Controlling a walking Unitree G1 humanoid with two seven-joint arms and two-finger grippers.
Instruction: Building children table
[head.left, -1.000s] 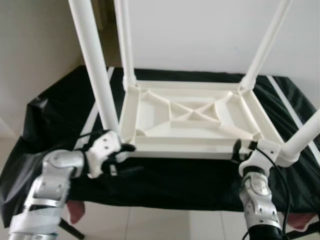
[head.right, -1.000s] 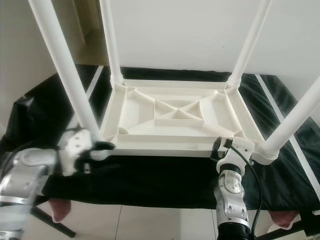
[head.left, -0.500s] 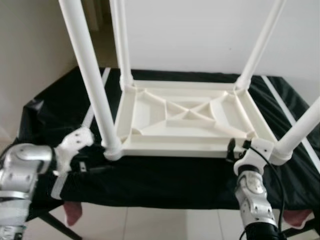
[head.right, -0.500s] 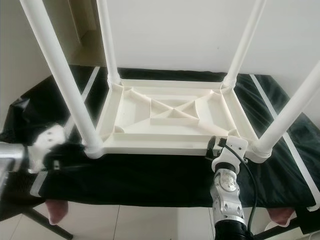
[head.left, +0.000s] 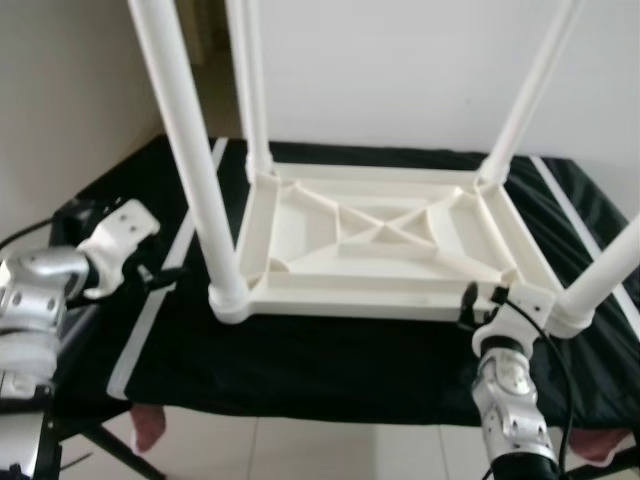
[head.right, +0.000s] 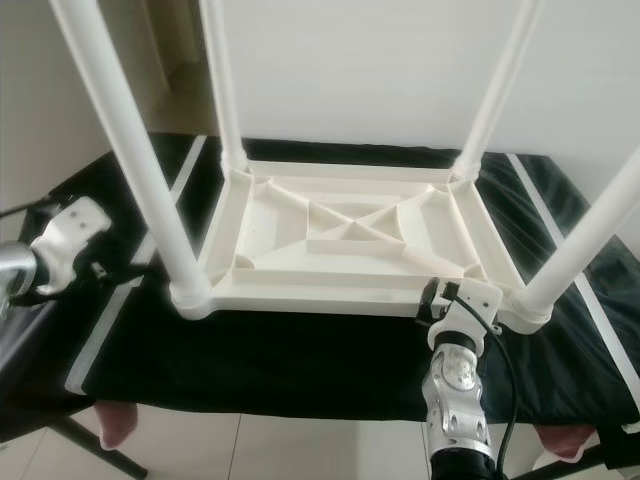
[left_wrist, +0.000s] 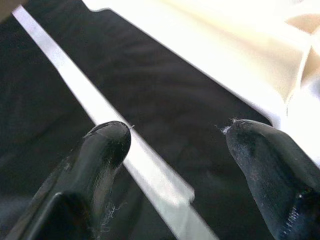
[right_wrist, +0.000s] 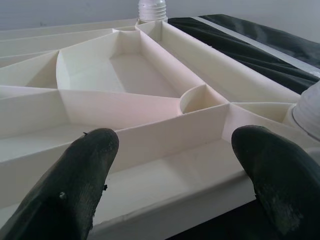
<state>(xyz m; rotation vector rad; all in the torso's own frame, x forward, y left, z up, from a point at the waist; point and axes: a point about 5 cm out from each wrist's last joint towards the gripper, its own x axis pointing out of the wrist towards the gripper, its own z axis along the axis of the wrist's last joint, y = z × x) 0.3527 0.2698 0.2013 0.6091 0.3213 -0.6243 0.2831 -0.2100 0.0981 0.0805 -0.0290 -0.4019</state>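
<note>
A white plastic children's table (head.left: 350, 297) lies upside down on a black cloth, its ribbed underside facing up. All four white legs stand in their corner sockets; the front left leg (head.left: 190, 160) rises nearest my left arm. My left gripper (head.left: 158, 280) is open over the cloth, to the left of that leg and apart from the table; the left wrist view has its fingers (left_wrist: 102, 145) above a white stripe. My right gripper (head.left: 468, 303) is open at the table's front rim (right_wrist: 165, 210), beside the front right leg (head.left: 610, 270).
The black cloth (head.left: 330, 360) covers a low stand and carries white stripes at left (head.left: 160, 300) and right (head.left: 580, 215). Pale tiled floor (head.left: 300, 450) lies in front, a white wall behind. Something pinkish (head.left: 145, 425) hangs under the cloth's front left edge.
My left gripper has drawn back from the base of the front left leg and moved left, away from the table. The right gripper has stayed at the front rim.
</note>
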